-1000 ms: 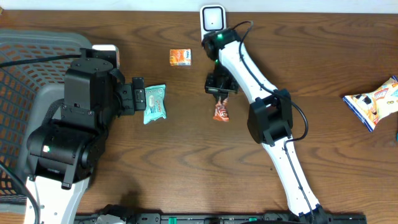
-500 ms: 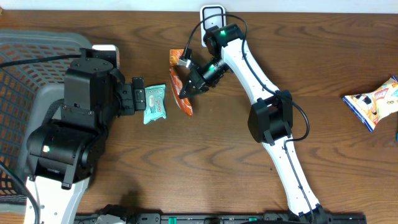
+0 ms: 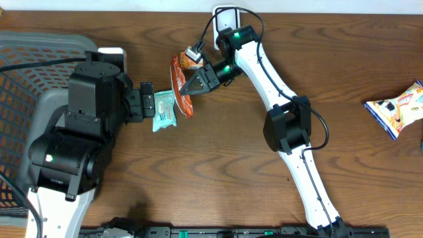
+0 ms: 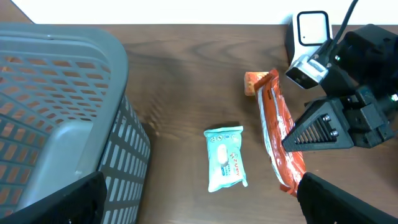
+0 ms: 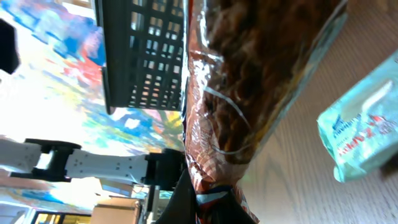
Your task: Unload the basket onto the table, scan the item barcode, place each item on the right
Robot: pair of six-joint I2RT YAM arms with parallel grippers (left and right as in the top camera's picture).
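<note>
Currently the R gripper (image 3: pixel 186 86) is seen pressed together on an orange snack packet (image 3: pixel 178 79), which is pinched approx. mid-length betw. the dark ribbed fingers (image 4: pixel 320 130). In the R wrist view the packet (image 5: pixel 249 81) fills most of the frame, w/ brown contents visible thru a clear panel. Its middle is clamped at the bottom of that view.

The packet (image 4: pixel 277 127) is held edge-on and elongated. One end is pointed twd the far table edge and the other twd the near side. Whether its low end touches the wooden table (image 3: pixel 218 172) can't be told.

Just beside the packet, on its L side, a teal wipes pack (image 3: pixel 164 110) is laid flat. From overhead the two edges appear to meet. In the L wrist view a strip of bare wood is seen betw. them.

A small orange box (image 4: pixel 252 83) is set near the packet's far end. A white scanner (image 3: pixel 226 16) is stood at the far table edge, beyond the R arm and apart from the packet.

The L gripper (image 3: pixel 151 102) is spread wide, w/ nothing held, and is pointed at the wipes pack. A grey basket (image 4: pixel 56 93) is placed to its L. A snack bag (image 3: pixel 396 109) is laid well apart at the R table edge.
</note>
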